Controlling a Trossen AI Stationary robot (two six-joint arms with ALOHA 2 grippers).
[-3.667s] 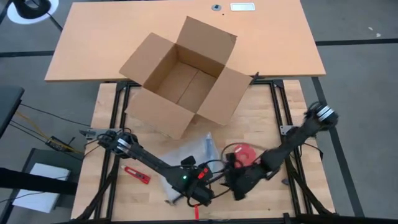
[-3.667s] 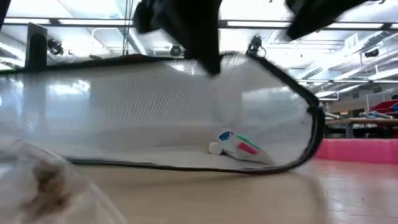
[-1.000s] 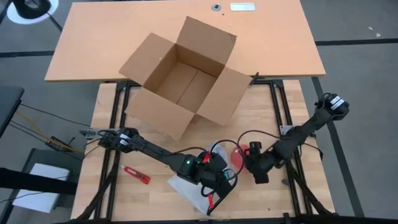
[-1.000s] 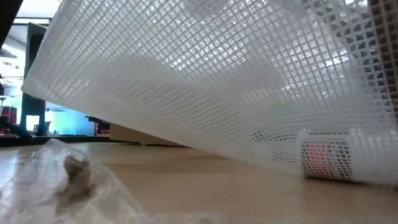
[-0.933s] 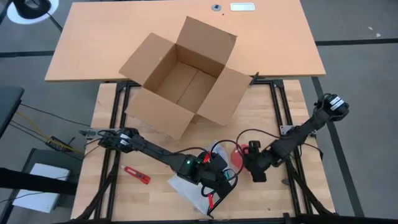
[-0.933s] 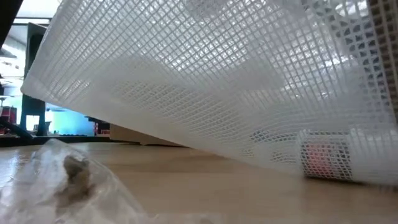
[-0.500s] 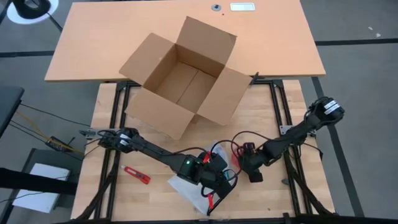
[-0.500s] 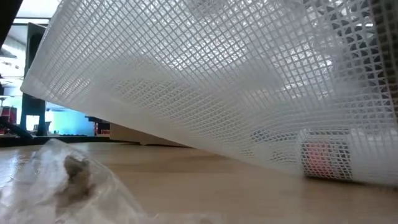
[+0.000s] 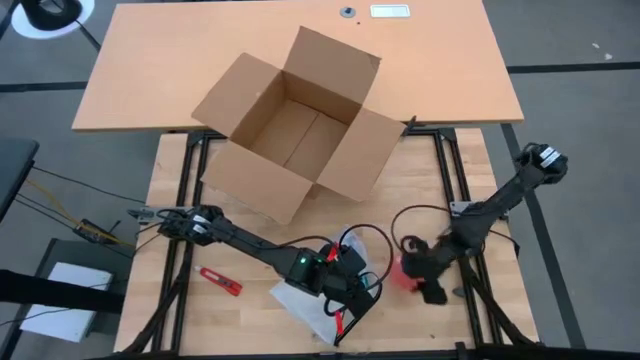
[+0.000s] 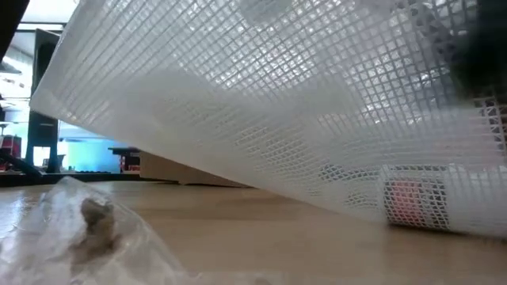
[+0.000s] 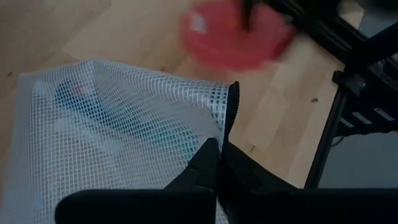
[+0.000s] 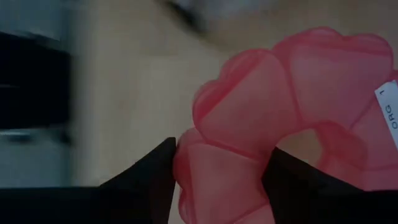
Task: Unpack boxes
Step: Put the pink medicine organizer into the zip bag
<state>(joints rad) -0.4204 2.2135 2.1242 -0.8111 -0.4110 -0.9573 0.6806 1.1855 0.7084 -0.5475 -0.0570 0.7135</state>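
My right gripper (image 12: 221, 180) is pinching a red scalloped ring (image 12: 280, 106) near the table's (image 9: 440, 180) front right; its white tag is reading "ORG". My left gripper (image 11: 217, 163) is pressing together on the mesh pouch (image 11: 106, 130). The carton (image 9: 290, 125) is sitting open across the back edge.

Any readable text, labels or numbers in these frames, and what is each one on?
"ORG" with a partial "1": white tag on the red scrunchie, cut off by the picture's edge.
White label on the far desk: too small to read.
Red-and-white item inside the mesh bag: blurred, unreadable.
Box: no print visible.
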